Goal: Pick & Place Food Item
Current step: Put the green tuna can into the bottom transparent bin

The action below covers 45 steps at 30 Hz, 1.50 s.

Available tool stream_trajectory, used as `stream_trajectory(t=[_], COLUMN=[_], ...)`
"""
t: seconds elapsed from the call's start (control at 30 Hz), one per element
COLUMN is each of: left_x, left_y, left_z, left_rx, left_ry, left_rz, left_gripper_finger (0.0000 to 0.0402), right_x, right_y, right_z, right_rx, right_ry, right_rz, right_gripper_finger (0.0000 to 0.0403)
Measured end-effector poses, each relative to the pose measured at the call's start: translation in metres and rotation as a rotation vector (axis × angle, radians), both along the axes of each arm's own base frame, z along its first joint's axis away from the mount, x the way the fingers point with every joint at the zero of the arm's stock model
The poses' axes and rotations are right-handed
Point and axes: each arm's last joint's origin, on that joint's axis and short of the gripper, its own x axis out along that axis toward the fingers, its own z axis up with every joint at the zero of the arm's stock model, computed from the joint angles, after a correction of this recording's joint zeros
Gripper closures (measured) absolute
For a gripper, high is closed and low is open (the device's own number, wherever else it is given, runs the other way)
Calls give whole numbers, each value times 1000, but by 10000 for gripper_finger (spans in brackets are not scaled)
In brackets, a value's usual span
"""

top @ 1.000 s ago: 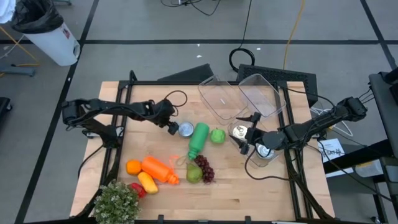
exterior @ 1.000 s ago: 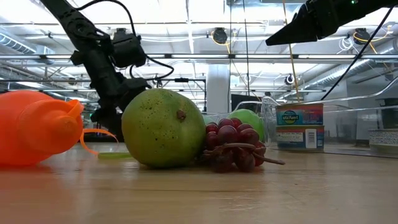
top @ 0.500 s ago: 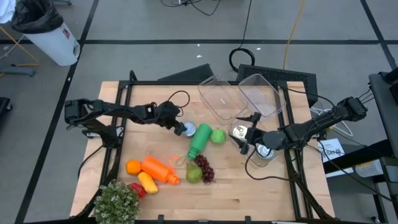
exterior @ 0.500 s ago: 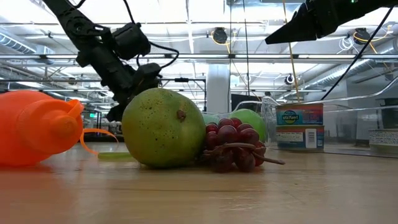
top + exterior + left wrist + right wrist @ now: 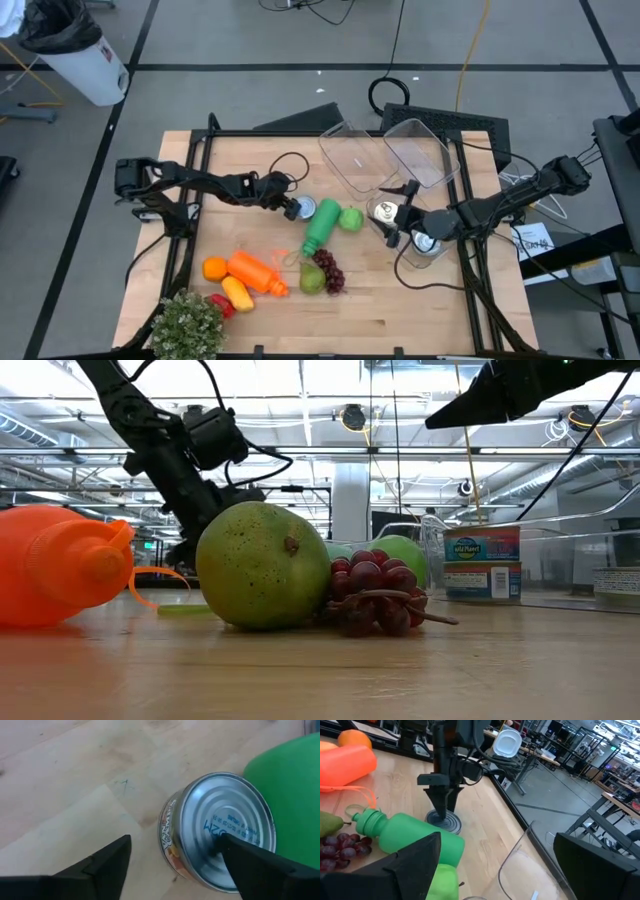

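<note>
A silver tin can [image 5: 302, 208] stands on the table beside a lying green bottle [image 5: 320, 226]. My left gripper [image 5: 175, 840] is open and slants down at it. One finger [image 5: 107, 862] stands over the bare table beside the can, and the other finger's tip [image 5: 222, 842] is over the lid. The right wrist view shows the left gripper [image 5: 442, 805] coming down on the can [image 5: 445, 823]. My right gripper [image 5: 398, 215] hangs open in the air by a second can [image 5: 383, 210]. My left gripper has one fingertip over the can's lid [image 5: 210, 827], coming from above and from the table's left. I cannot tell whether it touches the lid. The other finger is clear of the can's side wall [image 5: 167, 832].
A green apple [image 5: 350, 218], a green pear [image 5: 312, 279], grapes [image 5: 331, 270], an orange bottle [image 5: 256, 272], an orange [image 5: 214, 268] and a plant [image 5: 187, 325] lie toward the near edge. Two clear tubs [image 5: 385, 152] lie at the far right. Bare wood lies at the far left.
My left gripper has gone toward the table's right and a little down, up to the tin can, tipping steeper. The can has shifted a little toward the table's right. My right arm has kept still.
</note>
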Motion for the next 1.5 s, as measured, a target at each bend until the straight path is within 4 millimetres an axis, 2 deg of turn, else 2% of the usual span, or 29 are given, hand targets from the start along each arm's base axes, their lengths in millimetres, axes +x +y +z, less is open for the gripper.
stream_trajectory(t=[0.13, 0.37, 0.43, 0.83, 1.17, 1.33, 1.5], left_x=[-1, -9, -11, -9, 20, 28, 33], left_y=[0, 5, 5, 5, -2, -7, -14], left_z=[-1, -4, -5, -2, 31, 50, 56], left_rx=[27, 75, 84, 164, 247, 311, 202], left_ry=[24, 129, 152, 191, 153, 195, 136], left_rz=[-13, 27, 9, -26, -122, -126, -315], left_gripper_finger=[178, 352, 387, 401, 401, 401, 401], right_x=[1, 1, 1, 1, 1, 1, 1], right_y=[-3, -4, -4, -4, -4, -4, -4], right_z=[0, 0, 0, 0, 0, -1, -1], right_rx=[1, 9, 9, 9, 10, 22, 22], right_ry=[0, -4, -4, -4, -3, -4, -4], right_rz=[-14, -21, -21, -22, -22, -25, -25], right_gripper_finger=[35, 35, 35, 35, 35, 35, 35])
